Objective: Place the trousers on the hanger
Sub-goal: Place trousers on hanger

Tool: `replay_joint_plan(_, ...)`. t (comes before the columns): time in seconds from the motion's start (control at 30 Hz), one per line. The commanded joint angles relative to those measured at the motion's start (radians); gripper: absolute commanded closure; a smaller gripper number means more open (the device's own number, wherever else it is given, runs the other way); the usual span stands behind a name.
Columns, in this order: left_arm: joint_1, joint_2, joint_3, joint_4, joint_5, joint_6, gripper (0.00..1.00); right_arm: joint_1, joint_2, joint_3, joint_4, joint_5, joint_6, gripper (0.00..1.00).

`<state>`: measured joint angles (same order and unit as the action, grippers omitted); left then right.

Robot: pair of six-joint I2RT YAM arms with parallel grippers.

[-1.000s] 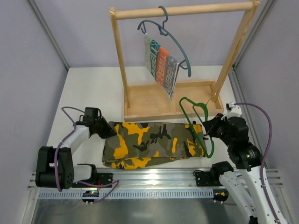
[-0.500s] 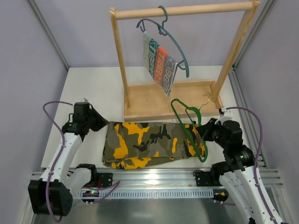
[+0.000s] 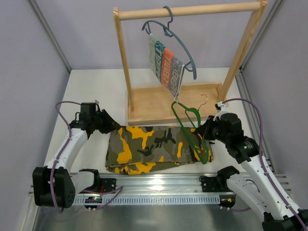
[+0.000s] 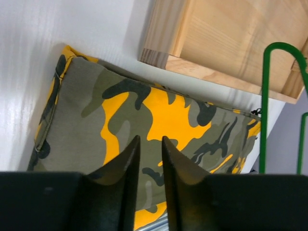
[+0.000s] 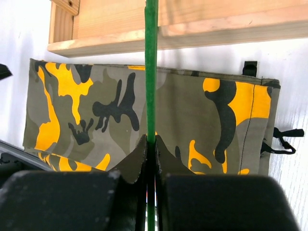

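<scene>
Trousers (image 3: 144,149) flat; R gripper (image 5: 150,142) pinching hanger (image 5: 151,57), moved further left over them; L gripper (image 4: 147,139) hovering, now slightly parted, empty.

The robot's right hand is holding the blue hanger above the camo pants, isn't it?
Almost. The right gripper is shut on the green hanger, not the blue hanger, which hangs on the wooden rack. It is above the trousers, as the right wrist view shows.
</scene>
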<state>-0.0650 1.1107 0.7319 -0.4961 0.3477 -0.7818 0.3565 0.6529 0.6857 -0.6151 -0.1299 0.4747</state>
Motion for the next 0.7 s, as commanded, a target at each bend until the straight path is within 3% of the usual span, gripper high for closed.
replay_joint_plan(0.0,0.001,0.049,0.046,0.014,-0.026,0.046,0.70,0.030,0.028,0.092,0.011,0.038,0.024,0.96)
replay_joint_plan(0.03,0.001,0.070,0.049,0.037,-0.016,0.042,0.66,0.094,0.040,0.097,0.009,0.077,0.065,0.96)
replay_joint_plan(0.07,0.002,0.110,0.066,0.056,-0.004,0.038,0.51,0.143,0.045,0.098,0.018,0.114,0.083,0.96)
replay_joint_plan(0.13,0.002,0.158,0.099,0.082,0.048,0.052,0.43,0.282,0.083,0.112,0.025,0.323,0.117,0.96)
replay_joint_plan(0.17,0.002,0.179,0.118,0.080,0.063,0.062,0.43,0.411,0.108,0.127,0.011,0.401,0.161,0.96)
replay_joint_plan(0.23,0.004,0.227,0.158,0.079,0.097,0.075,0.43,0.537,0.172,0.198,-0.056,0.507,0.214,0.96)
replay_joint_plan(0.27,0.005,0.244,0.175,0.074,0.106,0.081,0.42,0.673,0.224,0.253,-0.119,0.652,0.302,0.96)
replay_joint_plan(0.4,0.008,0.236,0.159,0.077,0.138,0.090,0.41,0.922,0.351,0.345,-0.245,0.903,0.523,0.96)
replay_joint_plan(0.67,0.007,0.184,0.081,0.090,0.252,0.141,0.40,1.131,0.625,0.391,-0.374,1.029,0.837,0.96)
